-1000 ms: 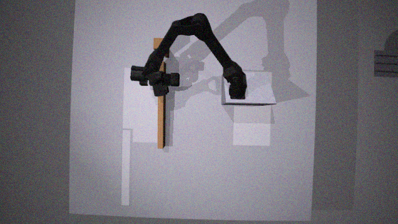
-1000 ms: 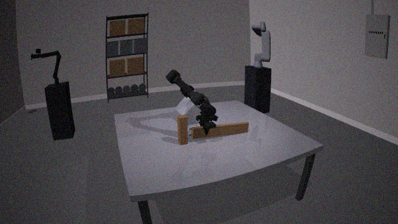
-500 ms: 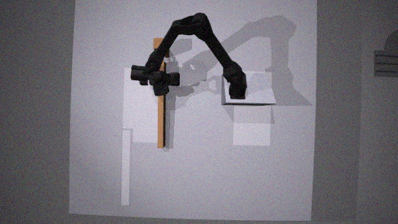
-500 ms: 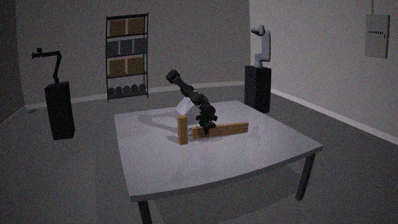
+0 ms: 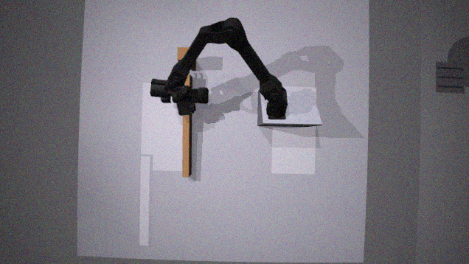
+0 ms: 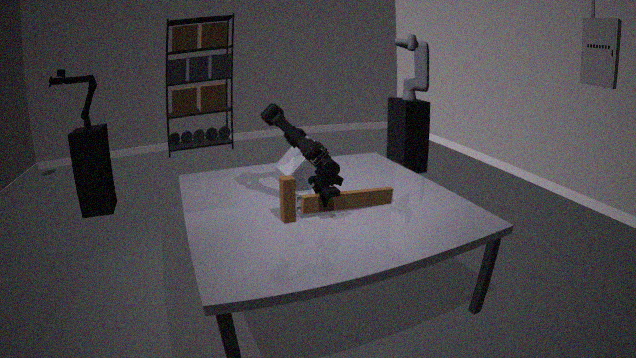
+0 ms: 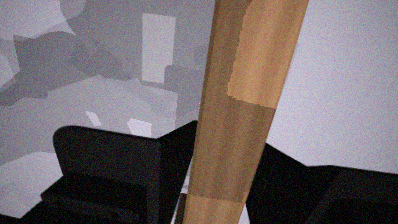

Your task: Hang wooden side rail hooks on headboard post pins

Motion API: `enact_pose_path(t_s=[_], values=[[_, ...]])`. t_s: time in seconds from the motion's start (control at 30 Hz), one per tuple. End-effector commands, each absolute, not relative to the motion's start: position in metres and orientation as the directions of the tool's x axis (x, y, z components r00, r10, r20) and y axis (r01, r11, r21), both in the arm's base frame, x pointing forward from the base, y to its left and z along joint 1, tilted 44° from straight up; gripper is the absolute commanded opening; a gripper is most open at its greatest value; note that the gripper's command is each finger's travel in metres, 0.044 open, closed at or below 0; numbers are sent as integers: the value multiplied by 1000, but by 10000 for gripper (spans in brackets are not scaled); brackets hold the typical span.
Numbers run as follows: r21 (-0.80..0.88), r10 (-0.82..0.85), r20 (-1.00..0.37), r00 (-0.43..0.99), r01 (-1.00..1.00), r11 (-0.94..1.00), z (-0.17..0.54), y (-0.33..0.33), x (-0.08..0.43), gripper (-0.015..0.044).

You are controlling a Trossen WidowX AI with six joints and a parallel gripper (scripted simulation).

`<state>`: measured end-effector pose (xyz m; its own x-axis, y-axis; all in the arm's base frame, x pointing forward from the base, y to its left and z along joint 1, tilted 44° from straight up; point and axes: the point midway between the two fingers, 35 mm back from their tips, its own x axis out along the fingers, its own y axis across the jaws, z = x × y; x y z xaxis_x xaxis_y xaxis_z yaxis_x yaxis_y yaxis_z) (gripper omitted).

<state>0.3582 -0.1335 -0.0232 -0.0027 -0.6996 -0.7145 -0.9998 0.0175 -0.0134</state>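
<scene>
The wooden side rail (image 5: 186, 151) (image 6: 365, 198) (image 7: 240, 100) stands on edge, close to level, in line with the headboard post. My gripper (image 5: 186, 107) (image 6: 327, 199) (image 7: 216, 129) is shut on the rail, nearer its post end, with one finger on each side. The upright wooden post (image 5: 183, 53) (image 6: 288, 200) stands on the table just beyond that end. In the exterior view a narrow gap separates post and rail, with small pale hooks (image 6: 299, 203) in it. The pins and slot are hidden, and hook contact cannot be seen. Whether the rail's far end touches the table is unclear.
A pale, sloping block (image 5: 302, 116) (image 6: 291, 161) is at the arm's base. The table (image 5: 240, 221) (image 6: 350, 245) carries a pale strip (image 5: 144, 200) and pale rectangular patches beside and below the arm. Arm shadows fall across the table. Shelving and other robots stand in the background.
</scene>
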Motion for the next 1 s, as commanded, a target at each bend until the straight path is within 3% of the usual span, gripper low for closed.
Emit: enact_pose_path(t_s=[0.0,0.97], values=[[-21,-702,-712,9,-1000,9,-18,-132,361,0],[-21,-702,-712,9,-1000,9,-17,-136,360,0]])
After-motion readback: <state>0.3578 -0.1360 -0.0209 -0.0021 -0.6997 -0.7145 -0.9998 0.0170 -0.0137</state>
